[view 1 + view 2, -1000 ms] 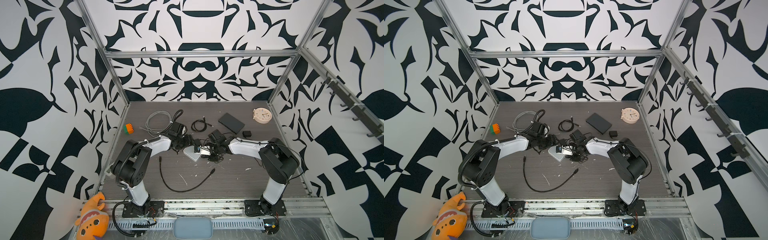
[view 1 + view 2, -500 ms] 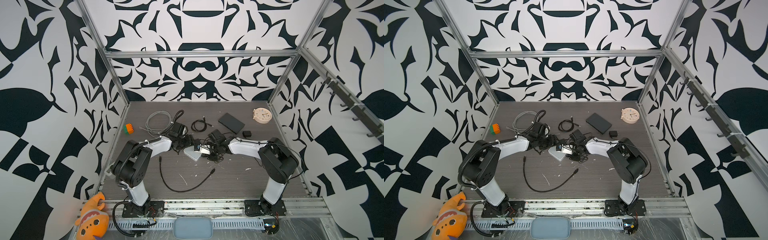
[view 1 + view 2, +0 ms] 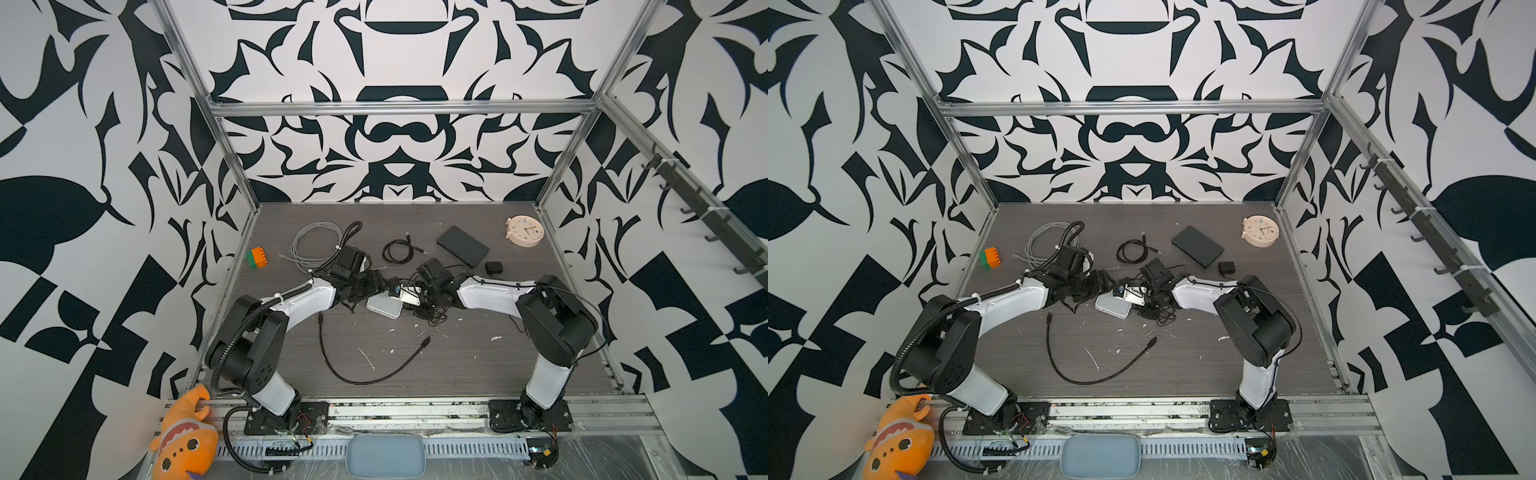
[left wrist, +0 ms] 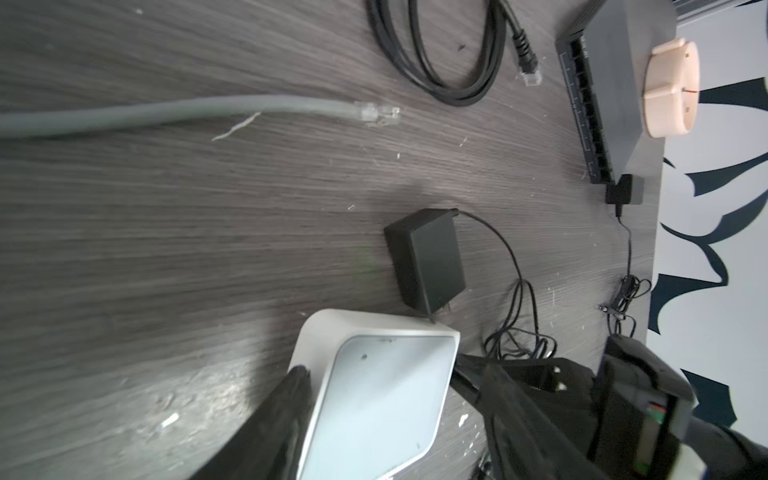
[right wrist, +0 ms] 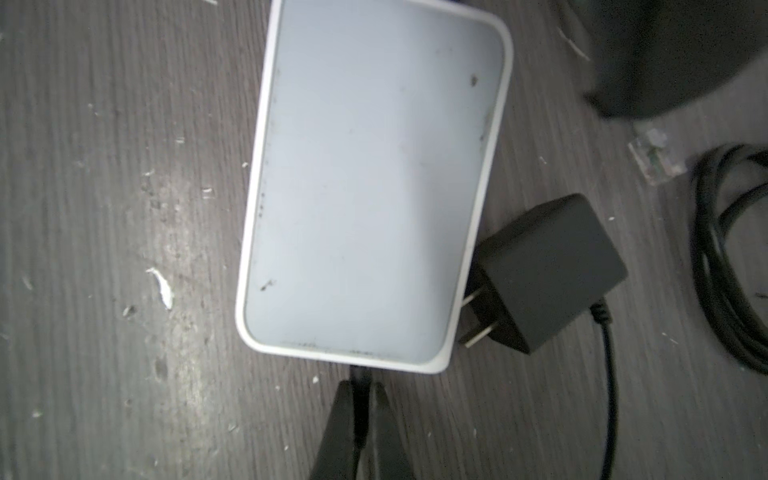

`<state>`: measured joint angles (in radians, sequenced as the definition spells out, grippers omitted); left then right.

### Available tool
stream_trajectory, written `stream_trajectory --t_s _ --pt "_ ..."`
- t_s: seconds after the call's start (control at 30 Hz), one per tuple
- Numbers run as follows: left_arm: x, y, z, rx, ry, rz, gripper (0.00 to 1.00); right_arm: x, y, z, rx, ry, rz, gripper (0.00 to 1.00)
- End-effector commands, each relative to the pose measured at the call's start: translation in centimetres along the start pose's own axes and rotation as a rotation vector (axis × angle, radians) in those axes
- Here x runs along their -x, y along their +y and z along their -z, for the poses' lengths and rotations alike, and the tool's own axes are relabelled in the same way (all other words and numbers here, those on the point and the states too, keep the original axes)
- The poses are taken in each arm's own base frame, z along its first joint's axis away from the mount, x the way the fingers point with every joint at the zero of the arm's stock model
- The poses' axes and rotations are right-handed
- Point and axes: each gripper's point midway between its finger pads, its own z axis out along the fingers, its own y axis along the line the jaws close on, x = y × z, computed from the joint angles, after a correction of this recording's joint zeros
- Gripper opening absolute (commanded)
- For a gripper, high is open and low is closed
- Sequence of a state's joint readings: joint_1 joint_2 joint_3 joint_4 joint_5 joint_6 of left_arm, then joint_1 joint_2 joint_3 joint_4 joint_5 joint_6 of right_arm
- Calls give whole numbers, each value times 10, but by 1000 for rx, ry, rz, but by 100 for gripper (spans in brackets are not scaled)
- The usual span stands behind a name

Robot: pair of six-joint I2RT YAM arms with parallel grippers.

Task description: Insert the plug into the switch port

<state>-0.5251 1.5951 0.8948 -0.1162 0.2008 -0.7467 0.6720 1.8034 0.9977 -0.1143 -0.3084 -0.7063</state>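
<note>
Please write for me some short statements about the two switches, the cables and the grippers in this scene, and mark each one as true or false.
1. The right gripper is shut on a thin black plug at the edge of the white switch. True.
2. The beige alarm clock is at the front edge of the table. False: it is in the far right corner, near the black switch.
3. The fingers of the left gripper stand on either side of the white switch. True.
4. The grey Ethernet cable is plugged into the black switch. False: its clear plug lies free on the table.
5. The black power adapter lies on top of the white switch. False: it lies beside it.
</note>
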Motion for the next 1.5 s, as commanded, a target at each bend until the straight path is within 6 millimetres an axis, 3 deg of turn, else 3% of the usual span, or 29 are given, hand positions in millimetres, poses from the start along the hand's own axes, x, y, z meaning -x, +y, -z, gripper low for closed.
stream_trajectory --t_s 0.0,0.37,1.0,1.47 --pt "-29 2 -8 -9 111 28 68 37 -16 9 -64 -135 35 0" --pt "-41 19 -18 30 138 64 68 36 -6 11 -47 -170 63 0" --pt "-47 10 -31 -32 196 44 67 51 -3 16 -32 -197 120 0" --pt "-52 5 -31 -60 231 27 66 75 -9 24 -33 -276 131 0"
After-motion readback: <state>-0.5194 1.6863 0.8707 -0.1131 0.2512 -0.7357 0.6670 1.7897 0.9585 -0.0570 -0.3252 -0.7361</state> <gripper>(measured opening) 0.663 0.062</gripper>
